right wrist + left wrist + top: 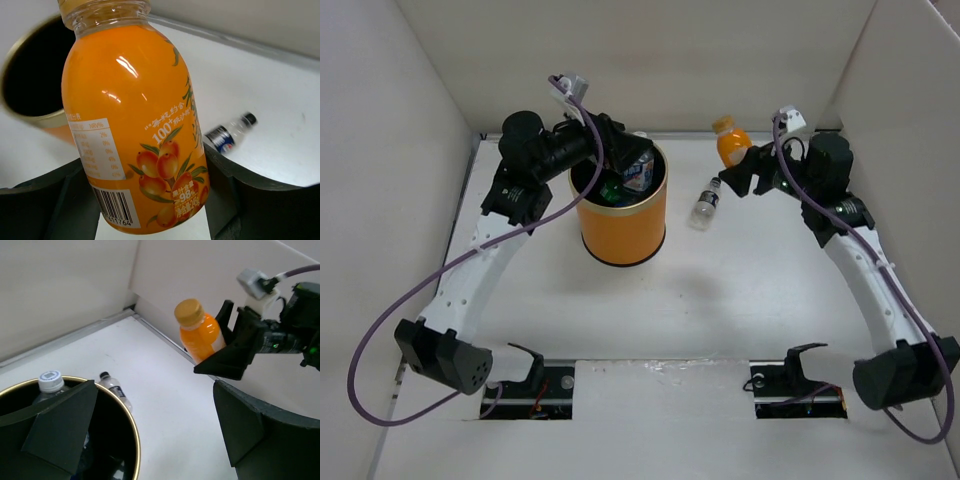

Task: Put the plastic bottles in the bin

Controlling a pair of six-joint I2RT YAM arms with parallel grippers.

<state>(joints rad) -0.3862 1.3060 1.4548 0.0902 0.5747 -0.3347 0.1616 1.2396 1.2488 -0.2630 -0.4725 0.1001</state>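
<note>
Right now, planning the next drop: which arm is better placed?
Right, probably: the right gripper grips the orange juice bottle near the orange bin; the left gripper is open and empty above it.

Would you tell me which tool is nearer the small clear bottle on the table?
Right: the right tool, holding the orange bottle, is beside the small clear bottle; the left tool is over the bin.
</note>
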